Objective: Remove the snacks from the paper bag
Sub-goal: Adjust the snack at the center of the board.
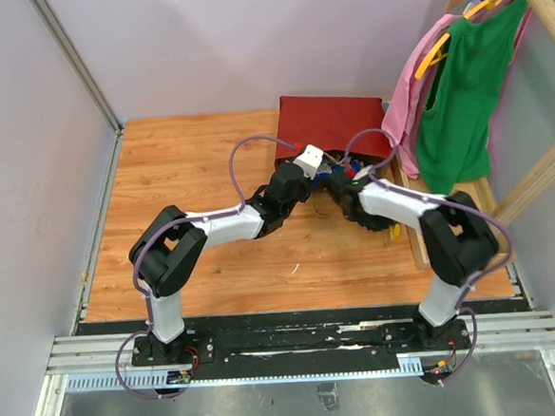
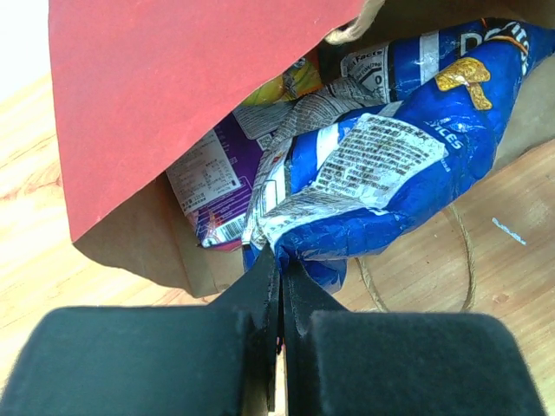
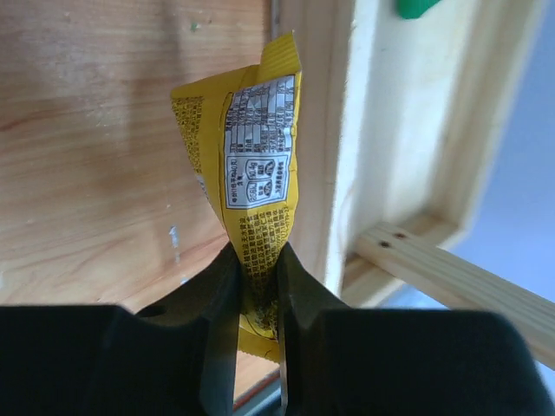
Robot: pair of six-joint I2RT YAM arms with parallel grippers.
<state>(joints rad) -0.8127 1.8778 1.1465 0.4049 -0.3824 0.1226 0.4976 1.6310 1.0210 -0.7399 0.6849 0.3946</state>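
My right gripper (image 3: 258,264) clamped on yellow packet (image 3: 251,165), seems light, crinkly; my left gripper (image 2: 279,264), lower centre, pinched on blue Doritos bag (image 2: 390,173) seam corner; probably puffy, slippery.

You were working in a robot lab test cell, not a home: plain grey wall panels (image 1: 199,42) boxed in a wood-grain tabletop (image 1: 179,158). A slotted aluminium rail (image 1: 97,354) ran along 6 o'clock, and a bare timber rack (image 1: 541,166) of hung clothes (image 1: 457,119) stood at 2 o'clock.
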